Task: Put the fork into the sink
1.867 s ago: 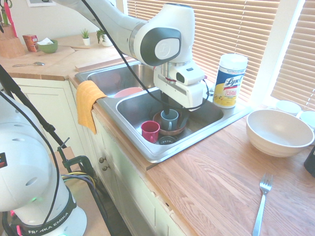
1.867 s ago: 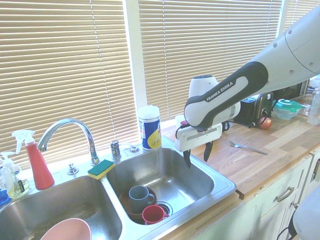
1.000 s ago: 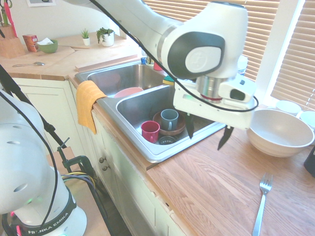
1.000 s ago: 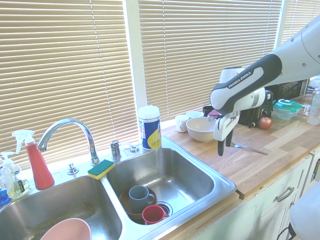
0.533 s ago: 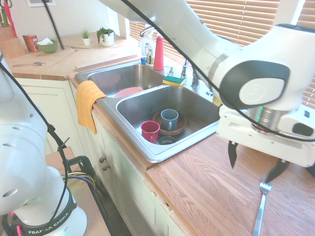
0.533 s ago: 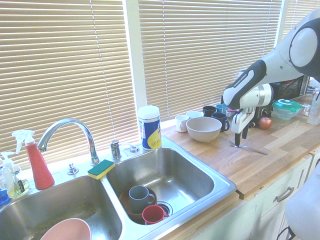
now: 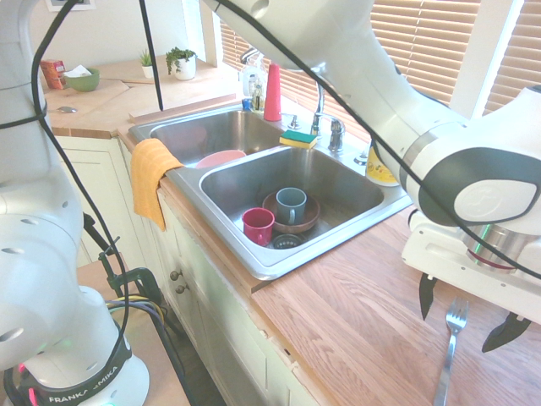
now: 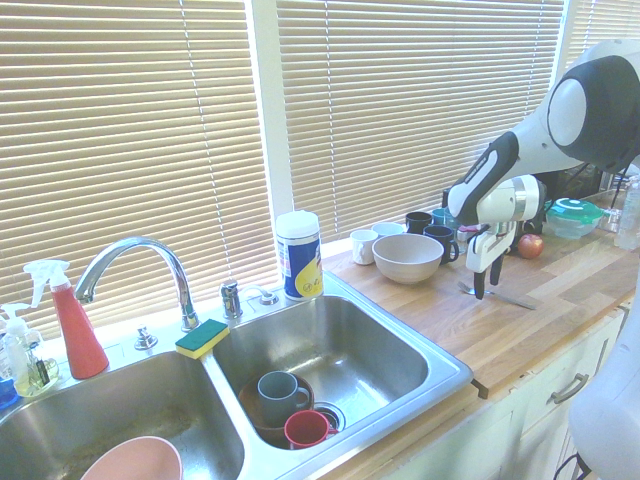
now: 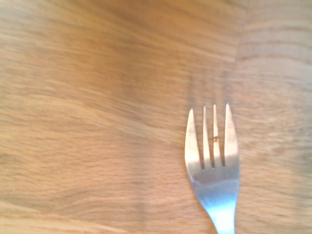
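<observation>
The silver fork [image 7: 450, 347] lies flat on the wooden counter at the right, tines toward the window. My gripper [image 7: 465, 313] hangs open just above it, one dark finger on each side of the tines, nothing held. From the second exterior view the fork [image 8: 500, 296] shows right of the sink, with the gripper [image 8: 481, 290] over its near end. The wrist view shows the fork's head [image 9: 212, 161] on bare wood. The steel double-basin sink [image 7: 254, 262] sits to the left, faucet [image 8: 140, 262] behind it.
The near basin holds a grey mug [image 7: 291, 204] on a brown dish and a red cup [image 7: 257, 225]; a pink bowl [image 7: 221, 157] lies in the far basin. An orange cloth [image 7: 150, 178] hangs over the rim. A large bowl [image 8: 407, 256] and mugs stand by the window.
The arm swung from over the sink basin rightward across the counter and came down over the fork. The gripper stayed open; the fork has not moved.
</observation>
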You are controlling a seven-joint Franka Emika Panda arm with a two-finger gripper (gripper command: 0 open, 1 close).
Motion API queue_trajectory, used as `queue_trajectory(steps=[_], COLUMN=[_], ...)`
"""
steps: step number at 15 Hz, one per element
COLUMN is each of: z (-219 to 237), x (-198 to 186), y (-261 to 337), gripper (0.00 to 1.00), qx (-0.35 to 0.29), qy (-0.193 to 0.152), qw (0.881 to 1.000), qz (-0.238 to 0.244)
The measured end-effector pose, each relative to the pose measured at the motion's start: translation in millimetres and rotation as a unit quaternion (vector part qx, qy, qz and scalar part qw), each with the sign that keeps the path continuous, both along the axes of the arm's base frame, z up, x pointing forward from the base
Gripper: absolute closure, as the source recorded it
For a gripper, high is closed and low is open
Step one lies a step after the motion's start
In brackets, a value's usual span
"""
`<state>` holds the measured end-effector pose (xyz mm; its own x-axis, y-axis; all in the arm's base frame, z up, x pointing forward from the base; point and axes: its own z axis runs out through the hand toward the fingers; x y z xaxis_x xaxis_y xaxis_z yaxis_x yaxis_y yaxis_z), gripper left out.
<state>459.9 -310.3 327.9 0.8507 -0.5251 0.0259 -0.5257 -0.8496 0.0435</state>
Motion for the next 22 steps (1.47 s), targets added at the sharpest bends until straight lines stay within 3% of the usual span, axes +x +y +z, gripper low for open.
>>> queue_trajectory(steps=[22], z=[-9.3], x=[1.2], y=[-7.7], gripper=[1.00], qx=[0.000], qy=[-0.009], qw=[1.000], qz=[-0.011])
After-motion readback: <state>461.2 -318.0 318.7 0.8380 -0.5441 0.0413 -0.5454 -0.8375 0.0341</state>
